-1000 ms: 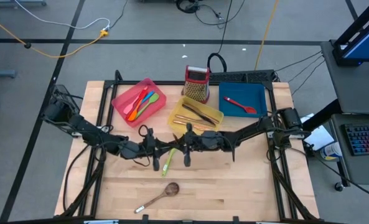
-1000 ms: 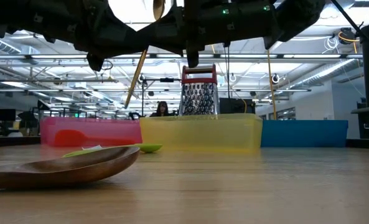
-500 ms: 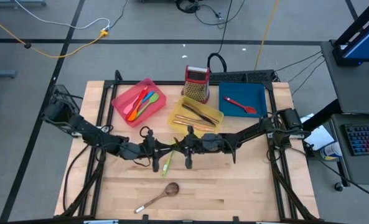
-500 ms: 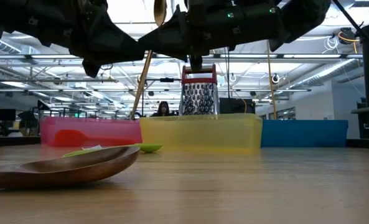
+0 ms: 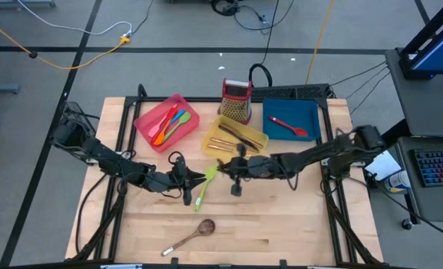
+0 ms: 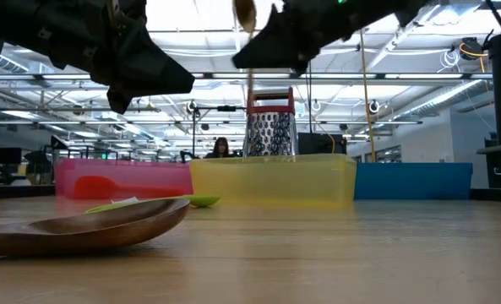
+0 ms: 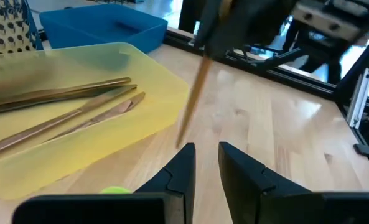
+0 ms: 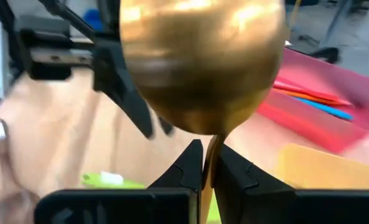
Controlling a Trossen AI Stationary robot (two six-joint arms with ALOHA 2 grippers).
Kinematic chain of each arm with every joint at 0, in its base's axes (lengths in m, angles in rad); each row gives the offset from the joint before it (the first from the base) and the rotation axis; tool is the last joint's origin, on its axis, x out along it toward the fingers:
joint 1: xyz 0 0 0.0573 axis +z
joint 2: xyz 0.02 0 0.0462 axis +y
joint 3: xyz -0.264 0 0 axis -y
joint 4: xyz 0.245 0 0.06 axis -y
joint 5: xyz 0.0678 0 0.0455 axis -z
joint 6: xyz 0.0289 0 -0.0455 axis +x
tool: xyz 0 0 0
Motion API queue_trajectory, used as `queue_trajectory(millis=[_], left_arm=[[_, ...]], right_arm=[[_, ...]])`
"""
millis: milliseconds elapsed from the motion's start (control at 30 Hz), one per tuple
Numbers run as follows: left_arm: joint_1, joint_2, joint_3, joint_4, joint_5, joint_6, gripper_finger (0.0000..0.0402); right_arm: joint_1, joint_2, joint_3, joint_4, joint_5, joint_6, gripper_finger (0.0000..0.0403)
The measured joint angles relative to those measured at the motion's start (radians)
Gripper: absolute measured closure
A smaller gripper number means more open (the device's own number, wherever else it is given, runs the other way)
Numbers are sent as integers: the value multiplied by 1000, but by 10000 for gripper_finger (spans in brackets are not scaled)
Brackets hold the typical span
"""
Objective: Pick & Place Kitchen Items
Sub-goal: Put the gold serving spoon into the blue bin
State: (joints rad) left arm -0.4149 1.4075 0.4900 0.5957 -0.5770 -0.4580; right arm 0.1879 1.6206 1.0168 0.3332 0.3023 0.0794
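One handover done. From above: right gripper (image 5: 236,170) pulled away from left gripper (image 5: 185,181), toward yellow tray (image 5: 211,139); green spatula (image 5: 204,187) and wooden spoon (image 5: 196,231) left on the table. Low: copper spoon (image 6: 246,13) hanging before box grater (image 6: 269,127). Left wrist: narrowly parted, empty. Right wrist: pinched shut on spoon's handle.

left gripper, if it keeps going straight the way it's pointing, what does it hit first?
Likely the copper-coloured spoon hanging from the right gripper, just ahead of the left gripper. Depth is unclear; if it passes the spoon, the right arm is next in line.
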Motion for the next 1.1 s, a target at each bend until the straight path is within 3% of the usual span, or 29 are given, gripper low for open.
queue_trajectory(millis=[400, 633, 867, 1000, 1100], left_arm=[[0, 0, 0, -2, 1, 1, 327], [0, 0, 0, -2, 2, 1, 327], [0, 1, 0, -2, 2, 7, 327], [0, 1, 0, -2, 2, 8, 327], [0, 1, 0, -2, 2, 10, 327]], right_arm=[[-10, -315, 1, -515, 293, -71, 390], [-110, -415, 2, -841, 427, -99, 390], [-311, -421, 0, -1006, 430, -76, 390], [-441, -415, -53, -979, 367, -115, 390], [-534, -416, -131, -866, 330, -182, 390]])
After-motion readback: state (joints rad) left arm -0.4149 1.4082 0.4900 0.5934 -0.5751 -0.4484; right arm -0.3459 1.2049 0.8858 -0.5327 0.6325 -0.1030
